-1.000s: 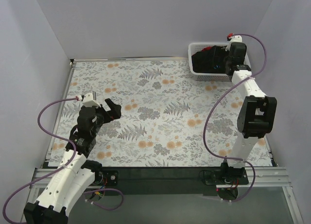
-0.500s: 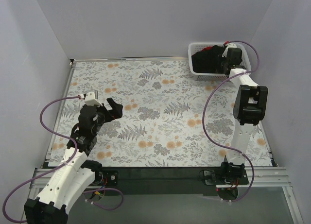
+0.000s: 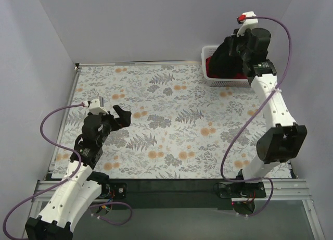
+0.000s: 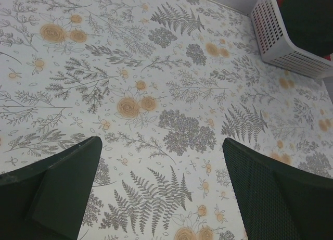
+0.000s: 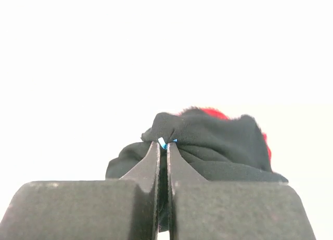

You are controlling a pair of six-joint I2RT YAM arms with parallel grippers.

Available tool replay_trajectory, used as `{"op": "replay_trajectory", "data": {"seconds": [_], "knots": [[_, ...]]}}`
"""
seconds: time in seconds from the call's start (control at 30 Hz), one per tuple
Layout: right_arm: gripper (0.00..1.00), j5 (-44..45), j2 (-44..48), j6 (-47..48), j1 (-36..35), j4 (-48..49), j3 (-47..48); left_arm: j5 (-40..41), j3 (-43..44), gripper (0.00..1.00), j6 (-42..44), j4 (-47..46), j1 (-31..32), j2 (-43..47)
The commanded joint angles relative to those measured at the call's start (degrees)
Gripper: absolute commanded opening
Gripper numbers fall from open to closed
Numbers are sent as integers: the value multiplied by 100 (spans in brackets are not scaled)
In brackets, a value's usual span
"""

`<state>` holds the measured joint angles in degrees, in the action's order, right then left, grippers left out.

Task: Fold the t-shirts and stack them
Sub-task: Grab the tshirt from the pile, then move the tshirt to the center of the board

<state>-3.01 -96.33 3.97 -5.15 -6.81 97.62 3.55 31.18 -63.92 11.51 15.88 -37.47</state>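
Soft, even light is falling from above on the counter [image 3: 171, 110], throwing only faint shadows. In the right wrist view the background is blowing out to white — the black t-shirt [image 5: 218, 141] is reading as a flat dark mass, and the right claw [image 5: 162, 144] is looking slightly soft.

Right tool [image 5: 162, 143] pinched, left tool [image 4: 161, 143] agape

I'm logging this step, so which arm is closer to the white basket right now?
Right. The right gripper hangs just above the white basket, fingers pinching the black t-shirt. The left gripper hovers open over the tablecloth, far off toward the opposite side.
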Motion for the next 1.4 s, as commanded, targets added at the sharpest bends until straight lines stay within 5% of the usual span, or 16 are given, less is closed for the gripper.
{"op": "replay_trajectory", "data": {"seconds": [0.0, 0.37, 0.5, 0.6, 0.77, 0.83, 1.0, 1.13, 1.3, 1.37], "knots": [[1, -104, 877, 359, -644, 364, 239, -74, -33, 95, 73, -105, 12, 161], [1, -2212, 1354, -721, -2043, 1515, 1110, -223, -24, 95, 55, -52, 20, 346], [1, -2530, 1485, -1196, -2096, 1876, 628, -250, -24, 95, 46, 18, 12, 346], [3, -1881, 1879, -1214, -2087, 1938, -793, -241, -24, 95, 38, 53, 20, 302], [37, -160, 2435, -1784, -1780, 1754, -3665, -329, -7, 95, 29, 97, 20, 118], [53, 210, 2584, -2030, -1421, 1245, -4127, -564, -7, 95, 11, 97, 20, 30], [64, 152, 2970, -1707, -1155, 321, -4778, -1575, 378, 95, 37, 97, 29, -714], [69, 553, 3340, -1487, -1111, -468, -4937, -1868, 941, 95, 116, 281, 868, -1717], [75, 863, 3972, -1810, -936, -795, -5306, -193, 1960, 93, 477, 668, 3006, -3237], [74, 924, 4209, -1969, -848, -953, -5447, 170, 2505, 84, 565, 844, 3857, -4124]]}}
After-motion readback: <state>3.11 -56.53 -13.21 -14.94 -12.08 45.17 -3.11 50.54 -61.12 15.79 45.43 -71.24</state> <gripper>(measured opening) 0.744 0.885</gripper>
